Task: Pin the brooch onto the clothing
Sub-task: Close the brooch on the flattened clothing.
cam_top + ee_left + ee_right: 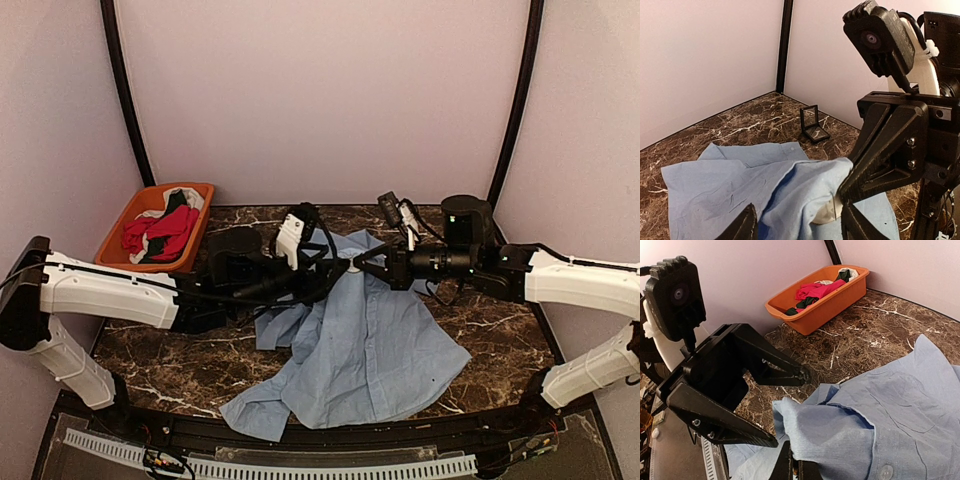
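Right gripper (842, 192) jaws are pressed together on a raised fold of the light blue shirt (370, 340), which is spread over the marble table (500, 330) between the two arms. Left gripper (788, 409) jaws are held apart, with the edge of that lifted fold set between them. An orange basket (835, 302) of garments (815, 290) is seen at the table's far left corner.

Plain pale lilac matte walls (320, 90) on three sides. Thin black curved posts (123, 90) at both back corners. Dark brown marble-pattern tabletop (500, 320), white veins, slight gloss. White slotted strip (300, 468) along near edge. Soft even light, faint shadows.
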Robot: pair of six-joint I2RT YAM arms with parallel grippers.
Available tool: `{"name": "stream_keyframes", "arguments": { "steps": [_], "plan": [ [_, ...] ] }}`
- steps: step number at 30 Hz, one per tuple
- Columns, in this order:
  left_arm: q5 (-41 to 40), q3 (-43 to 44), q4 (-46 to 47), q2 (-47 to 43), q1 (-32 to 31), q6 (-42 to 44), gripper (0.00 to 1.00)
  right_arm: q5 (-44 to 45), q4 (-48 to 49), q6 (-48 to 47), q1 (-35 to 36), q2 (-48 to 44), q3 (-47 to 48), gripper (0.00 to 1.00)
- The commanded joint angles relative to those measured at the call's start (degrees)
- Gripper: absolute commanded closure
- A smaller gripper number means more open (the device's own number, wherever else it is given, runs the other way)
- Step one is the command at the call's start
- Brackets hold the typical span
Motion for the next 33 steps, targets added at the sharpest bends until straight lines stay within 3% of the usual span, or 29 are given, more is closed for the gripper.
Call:
{"name": "stream_keyframes", "arguments": {
  "steps": [1, 4, 9, 13, 18, 24, 29, 33],
  "plan": [
    [0.3, -5.8, 8.6, -5.5, 1.3, -2.4, 0.44, 0.0, 0.5, -0.5, 0.4, -0.3, 1.8, 1.0],
    [1.8, -9.6, 11.2, -7.1, 3.8, -5.2, 0.53, -1.3, 1.3, -0.4, 0.5, -0.5, 1.6, 1.0],
    [6.1, -10.5, 15.9, -5.5, 6.4, -6.9, 0.52, -2.6, 1.7, -0.3, 0.5, 0.1, 1.8, 1.0],
    [12.5, -8.3, 17.0, -2.7, 6.5, -4.5, 0.51, -3.9, 1.7, 0.0, 0.4, 0.7, 2.2, 1.0],
    [21.6, -7.3, 15.9, -2.7, 6.5, 4.9, 0.51, -4.5, 1.2, 0.3, 0.5, 0.6, 2.8, 1.0],
    [23.9, -7.8, 9.0, -7.5, 7.5, 17.6, 0.43, -6.8, 0.6, 0.3, 0.4, 1.3, 3.7, 1.0],
    [33.1, -6.7, 4.7, -9.4, 11.5, 19.7, 0.15, -9.7, -2.2, -1.7, 0.4, 2.6, 5.8, 1.0],
    [39.4, -1.7, -3.3, -6.8, 13.2, 22.3, 0.13, -13.4, -4.1, -3.6, 0.3, 3.7, 7.3, 1.0]
  ]
}}
